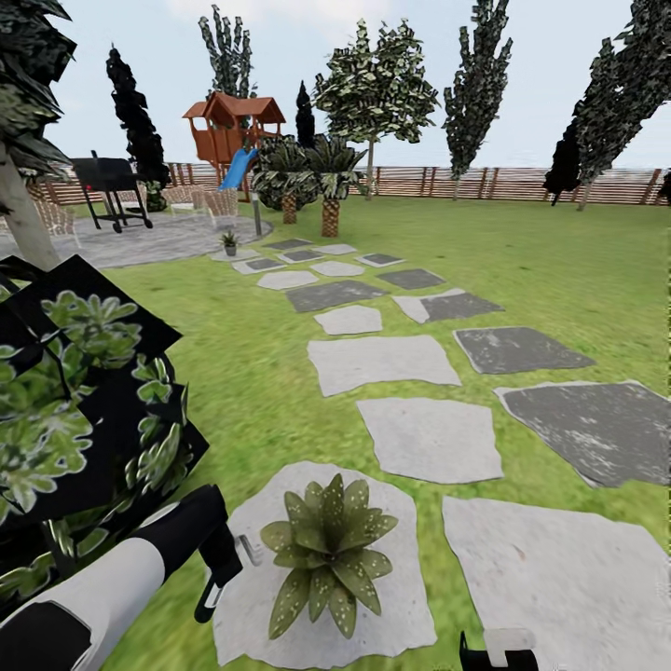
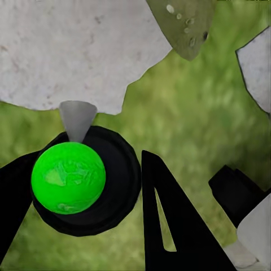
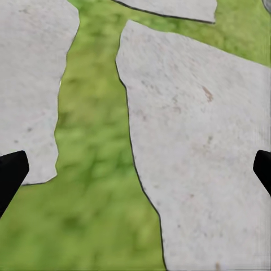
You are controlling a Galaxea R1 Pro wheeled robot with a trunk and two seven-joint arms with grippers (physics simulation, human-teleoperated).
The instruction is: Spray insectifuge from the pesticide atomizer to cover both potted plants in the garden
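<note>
My left gripper (image 1: 222,570) hangs low at the left, shut on the pesticide atomizer (image 1: 245,550), whose pale nozzle points toward the near potted plant (image 1: 326,554). That plant is a speckled green rosette on a pale stepping stone (image 1: 391,615), just right of the nozzle. In the left wrist view the atomizer (image 2: 69,178) shows a bright green round top on a dark body between my black fingers (image 2: 169,226), and one speckled leaf of the plant (image 2: 189,25) lies beyond. A second potted plant (image 1: 229,242) stands far off at the patio's edge. My right gripper (image 3: 135,175) is open over stone and grass.
A big black-backed leafy bush (image 1: 84,410) crowds my left arm. Grey stepping stones (image 1: 382,362) lead across the lawn to a round patio (image 1: 140,244) with a black grill (image 1: 112,182). Palms (image 1: 331,177), a wooden playhouse (image 1: 233,126) and a slatted fence (image 1: 522,182) stand behind.
</note>
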